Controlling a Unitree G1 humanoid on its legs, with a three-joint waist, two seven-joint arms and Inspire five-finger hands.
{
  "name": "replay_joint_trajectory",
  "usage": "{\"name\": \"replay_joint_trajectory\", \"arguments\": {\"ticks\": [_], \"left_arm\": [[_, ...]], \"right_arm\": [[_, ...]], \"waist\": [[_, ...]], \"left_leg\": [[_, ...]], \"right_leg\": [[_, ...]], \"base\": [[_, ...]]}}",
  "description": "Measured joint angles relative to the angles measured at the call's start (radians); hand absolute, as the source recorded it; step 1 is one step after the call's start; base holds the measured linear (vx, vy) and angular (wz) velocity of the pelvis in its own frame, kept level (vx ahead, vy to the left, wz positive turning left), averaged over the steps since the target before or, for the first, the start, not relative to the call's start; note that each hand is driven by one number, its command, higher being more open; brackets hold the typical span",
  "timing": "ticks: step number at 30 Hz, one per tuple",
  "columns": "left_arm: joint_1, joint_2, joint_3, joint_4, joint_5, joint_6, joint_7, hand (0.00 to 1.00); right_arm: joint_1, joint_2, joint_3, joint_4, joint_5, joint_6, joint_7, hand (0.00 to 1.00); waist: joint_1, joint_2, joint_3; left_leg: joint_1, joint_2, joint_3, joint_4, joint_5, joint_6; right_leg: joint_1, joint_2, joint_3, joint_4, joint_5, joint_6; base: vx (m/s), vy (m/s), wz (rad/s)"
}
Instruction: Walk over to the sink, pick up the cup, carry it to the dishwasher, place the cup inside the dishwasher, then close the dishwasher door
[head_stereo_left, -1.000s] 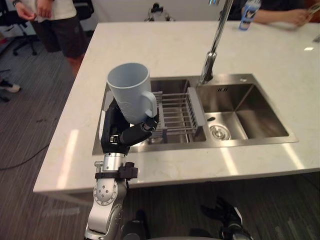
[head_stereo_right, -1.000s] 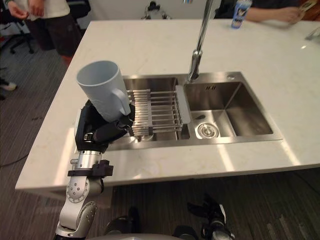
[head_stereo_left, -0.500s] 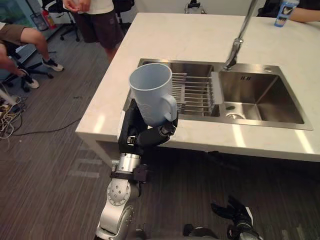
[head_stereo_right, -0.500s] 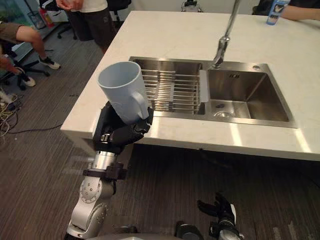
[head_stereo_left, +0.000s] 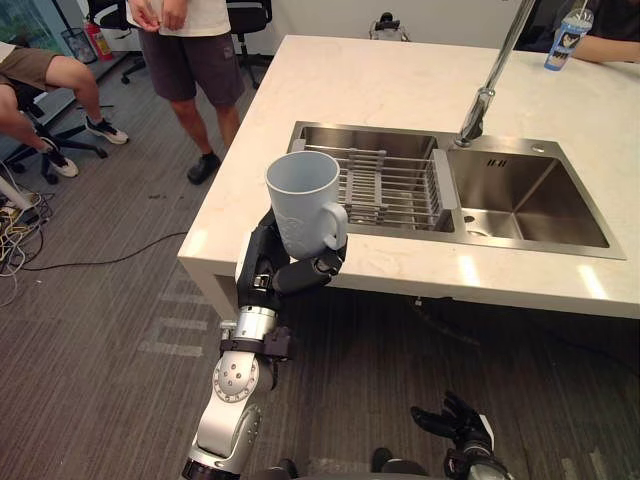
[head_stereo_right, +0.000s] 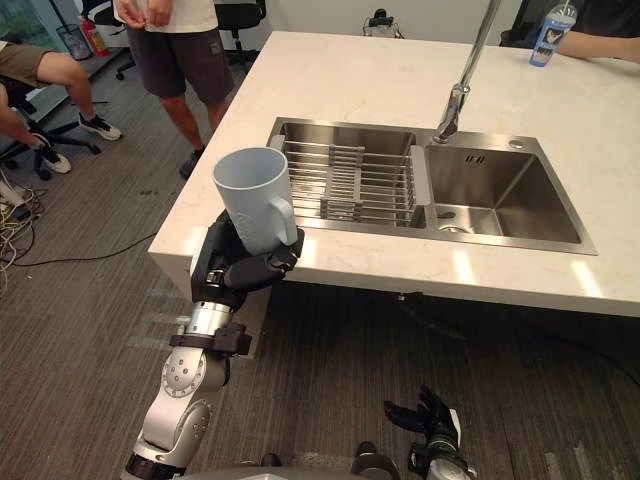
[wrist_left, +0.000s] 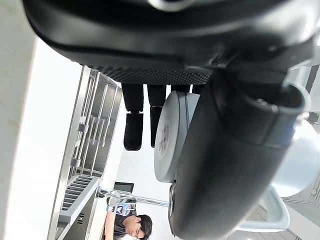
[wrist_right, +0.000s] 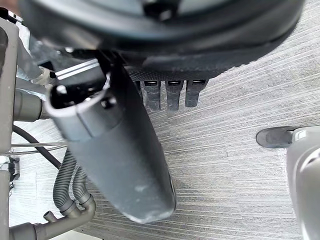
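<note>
Far left, a seated person (head_stereo_left: 30, 75) with bare legs and a standing person in dark shorts and a white top (head_stereo_left: 190, 50) are on the grey striped carpet floor (head_stereo_left: 100, 330), well apart from the robot. Next, the left hand (head_stereo_left: 262, 275) is raised on its silver-grey arm. Its fingers (wrist_left: 132, 130) and thumb are clenched around the lower part of the pale blue mug-shaped cup (head_stereo_left: 300, 205), grasping it. The cup is upright, mouth up and handle turned toward the sink side. It is held in the air at the near left corner of the pale marble-look worktop (head_stereo_left: 400, 85), outside the sink and not resting on anything. In the left wrist view the cup's side sits against the palm, with the thumb across it. Further right, a stainless steel double sink (head_stereo_left: 530, 150) is set into the worktop. A steel wire drying rack (head_stereo_left: 390, 190) spans its left basin. A tall chrome tap (head_stereo_left: 478, 105) stands at the back between the basins. At the far top right a blue-and-white bottle (head_stereo_left: 563, 40) stands on the worktop beside another person's forearm (head_stereo_left: 610, 50). Low at the right, the right hand (head_stereo_left: 455, 425) hangs near the floor, fingers (wrist_right: 172, 95) released and spread, grasping nothing. Its wrist view shows carpet and grey corrugated drain hoses (wrist_right: 75, 195).
</note>
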Motion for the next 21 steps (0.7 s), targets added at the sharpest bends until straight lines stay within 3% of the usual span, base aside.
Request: {"name": "replay_joint_trajectory", "arguments": {"ticks": [3,8,9,10,12,14,15,16,17,18,19,20,21], "left_arm": [[0.024,-0.003,0.022,0.000,0.000,0.000,0.009,0.30],[0.098,-0.042,0.048,-0.062,-0.001,0.002,0.020,0.30],[0.112,-0.047,0.050,-0.092,-0.001,0.002,0.021,0.30],[0.113,-0.048,0.050,-0.104,-0.002,0.002,0.021,0.30],[0.112,-0.059,0.065,-0.122,-0.002,0.000,0.021,0.30],[0.112,-0.061,0.087,-0.123,-0.002,0.000,0.022,0.30],[0.112,-0.057,0.102,-0.123,-0.002,-0.001,0.021,0.30],[0.118,-0.063,0.122,-0.123,-0.005,-0.002,0.019,0.30],[0.125,-0.070,0.126,-0.123,-0.012,-0.002,0.016,0.30],[0.142,-0.076,0.131,-0.122,-0.025,-0.001,0.014,0.30],[0.149,-0.079,0.132,-0.122,-0.025,-0.001,0.014,0.30],[0.157,-0.076,0.137,-0.121,-0.025,-0.001,0.012,0.30],[0.157,-0.073,0.145,-0.121,-0.025,0.000,0.011,0.30]], "right_arm": [[0.024,-0.001,0.004,0.000,-0.001,0.002,-0.004,0.90],[0.027,0.004,0.051,-0.076,0.000,0.003,-0.020,0.90],[0.025,0.008,0.048,-0.109,-0.001,0.002,-0.026,0.90],[0.024,0.008,0.046,-0.118,-0.001,-0.002,-0.032,0.90],[-0.001,-0.022,0.038,-0.105,-0.002,-0.008,-0.045,0.90],[-0.010,-0.044,0.029,-0.102,-0.003,-0.009,-0.053,0.90],[-0.015,-0.042,0.019,-0.101,-0.003,-0.009,-0.055,0.90],[-0.033,-0.070,0.004,-0.099,-0.003,-0.008,-0.058,0.90],[-0.042,-0.080,-0.004,-0.097,-0.003,-0.007,-0.058,0.90],[-0.055,-0.091,-0.009,-0.085,-0.005,-0.003,-0.058,0.90],[-0.061,-0.091,-0.012,-0.085,-0.009,0.000,-0.058,0.90],[-0.077,-0.091,-0.013,-0.085,-0.028,0.001,-0.057,0.90],[-0.094,-0.084,-0.009,-0.085,-0.041,0.003,-0.055,0.90]], "waist": [[0.010,-0.011,-0.007],[0.054,-0.009,-0.008],[0.058,-0.009,-0.008],[0.058,-0.009,-0.007],[0.057,-0.006,-0.009],[0.043,-0.008,-0.009],[0.034,-0.019,-0.011],[0.033,0.012,-0.018],[0.031,0.017,-0.014],[0.031,0.021,-0.013],[0.033,0.022,-0.012],[0.030,0.017,-0.008],[0.022,0.011,-0.003]], "left_leg": [[-0.023,-0.016,-0.044,0.007,0.010,-0.001],[-0.110,-0.020,-0.186,0.007,0.053,-0.020],[-0.137,-0.002,-0.151,0.005,0.045,0.008],[-0.145,0.016,-0.104,0.000,0.044,0.010],[-0.167,0.085,0.126,0.008,0.035,0.046],[-0.164,0.109,0.293,0.007,0.017,0.080],[-0.168,0.111,0.362,0.023,0.017,0.081],[-0.199,0.127,0.417,0.063,0.045,0.070],[-0.208,0.120,0.400,0.070,0.067,0.059],[-0.212,0.087,0.357,0.089,0.084,0.054],[-0.210,0.069,0.336,0.100,0.070,0.059],[-0.195,0.028,0.291,0.118,0.039,0.075],[-0.182,-0.004,0.250,0.131,0.015,0.092]], "right_leg": [[-0.001,-0.015,0.017,0.015,-0.044,0.035],[0.004,-0.025,-0.153,0.014,-0.041,0.043],[0.014,-0.035,-0.225,0.014,-0.041,0.043],[0.023,-0.042,-0.265,0.014,-0.041,0.042],[0.077,-0.072,-0.428,0.014,-0.043,0.041],[0.136,-0.105,-0.558,-0.002,-0.042,0.040],[0.165,-0.124,-0.615,-0.023,-0.043,0.041],[0.188,-0.139,-0.694,-0.015,-0.048,0.050],[0.199,-0.149,-0.721,0.003,-0.050,0.052],[0.225,-0.190,-0.746,0.063,-0.055,0.055],[0.232,-0.219,-0.751,0.118,-0.056,0.055],[0.221,-0.299,-0.737,0.277,-0.045,0.038],[0.192,-0.354,-0.679,0.420,-0.007,-0.030]], "base": [[-0.06,-0.039,0.52],[-0.06,-0.086,0.96],[-0.05,-0.026,1.34],[-0.05,-0.014,1.92],[-0.03,0.033,2.07],[0.03,0.112,2.14],[0.08,0.219,2.61],[0.06,0.146,1.99],[0.14,0.268,1.89],[0.12,0.224,1.25],[0.19,0.358,1.46],[0.18,0.329,1.29],[0.24,0.369,1.64]]}}
